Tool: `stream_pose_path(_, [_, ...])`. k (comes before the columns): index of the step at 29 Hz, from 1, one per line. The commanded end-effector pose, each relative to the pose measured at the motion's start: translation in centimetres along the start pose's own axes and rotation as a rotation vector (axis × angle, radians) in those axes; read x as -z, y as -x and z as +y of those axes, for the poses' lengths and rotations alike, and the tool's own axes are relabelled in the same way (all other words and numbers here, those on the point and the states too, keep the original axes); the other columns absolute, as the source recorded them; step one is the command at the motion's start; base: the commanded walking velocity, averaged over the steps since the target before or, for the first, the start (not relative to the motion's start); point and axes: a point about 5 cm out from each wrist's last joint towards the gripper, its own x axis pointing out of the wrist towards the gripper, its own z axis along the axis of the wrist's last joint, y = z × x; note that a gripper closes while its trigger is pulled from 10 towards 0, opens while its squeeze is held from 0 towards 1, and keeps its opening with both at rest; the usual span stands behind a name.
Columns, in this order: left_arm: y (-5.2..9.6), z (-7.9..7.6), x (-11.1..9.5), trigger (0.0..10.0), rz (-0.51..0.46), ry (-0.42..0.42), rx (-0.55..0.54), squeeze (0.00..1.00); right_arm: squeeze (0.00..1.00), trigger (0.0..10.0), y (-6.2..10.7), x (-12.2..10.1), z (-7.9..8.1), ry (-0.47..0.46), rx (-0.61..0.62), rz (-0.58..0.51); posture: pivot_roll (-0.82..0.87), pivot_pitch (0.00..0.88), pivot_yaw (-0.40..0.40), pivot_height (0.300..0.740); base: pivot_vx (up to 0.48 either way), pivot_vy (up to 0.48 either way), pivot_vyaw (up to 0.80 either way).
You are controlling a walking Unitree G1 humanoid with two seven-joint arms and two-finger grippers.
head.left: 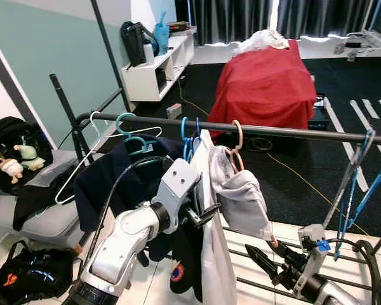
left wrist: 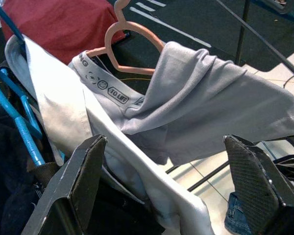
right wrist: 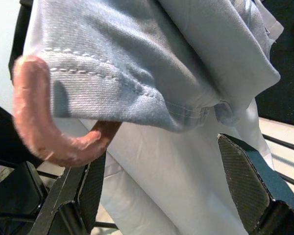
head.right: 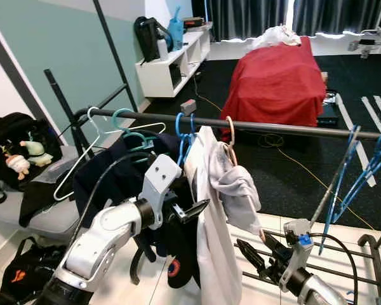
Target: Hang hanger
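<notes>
On the black rail (head.left: 286, 132) of the clothes rack in front of us, the pink hanger (head.left: 237, 135) is hooked over, approx mid-rail, w/ a grey garment (head.left: 244, 200) draped on it. Just to its left hangs a white garment (head.left: 213, 254), then blue hangers (head.left: 189, 136), a teal hanger (head.left: 134, 135) w/ dark clothes, and a bare white wire hanger (head.left: 82, 159) at the far left end. More blue hangers (head.left: 362, 184) dangle at the right end of the rail.

Our left gripper (left wrist: 161, 191) is raised beside the dark clothes, pointing at the white and grey garments; its fingers (left wrist: 78, 181) are spread wide w/ nothing between them, the white fabric lying just ahead. The wrist view also shows the pink hook and a printed neck label on the grey piece.

Our right gripper (head.left: 265, 260) is low, just below the grey garment's hem. Its fingers (right wrist: 245, 176) are wide apart too, holding nothing; the rounded pink end (right wrist: 49, 132) of the hanger arm pokes out from under the grey hem, near one finger, though we can't tell whether it touches.

Beyond the rack: a red-covered bed (head.left: 267, 82), white shelving (head.left: 155, 70), a black bag w/ soft toys (head.left: 16, 152) at left.
</notes>
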Motion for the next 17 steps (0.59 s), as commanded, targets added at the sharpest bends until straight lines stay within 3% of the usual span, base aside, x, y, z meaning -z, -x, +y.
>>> stream_pose_path(1, [0.0,0.1,0.4,10.0,0.023,0.004,0.004,0.00,0.00,10.0,-0.3,-0.4,0.2,0.011,0.007,-0.024,-0.11,0.000,0.118,0.710,0.000,0.000,0.00])
stream_pose_path(9, [0.0,0.1,0.4,10.0,0.022,0.005,0.004,0.00,0.00,10.0,-0.5,-0.9,-0.1,0.029,0.036,-0.046,-0.11,0.000,0.117,0.710,0.000,0.000,0.00])
stream_pose_path(10, [0.0,0.1,0.4,10.0,0.022,0.006,0.003,0.00,0.00,5.5,-0.5,-1.3,-0.3,0.044,0.058,-0.059,-0.11,0.000,0.117,0.710,0.000,0.000,0.00])
stream_pose_path(11, [0.0,0.1,0.4,10.0,0.022,0.006,0.003,0.00,0.00,5.5,-0.5,-1.3,-0.3,0.044,0.058,-0.059,-0.11,0.000,0.117,0.710,0.000,0.000,0.00])
stream_pose_path(12, [0.0,0.1,0.4,10.0,0.023,0.006,0.001,0.00,0.00,0.0,-0.6,-1.7,-0.5,0.060,0.081,-0.074,-0.11,0.000,0.115,0.710,0.000,0.000,0.00])
stream_pose_path(17, [0.0,0.1,0.4,10.0,0.022,0.007,0.001,0.00,0.00,0.0,-0.6,-2.0,-0.7,0.070,0.096,-0.086,-0.11,0.000,0.116,0.710,0.000,0.000,0.00])
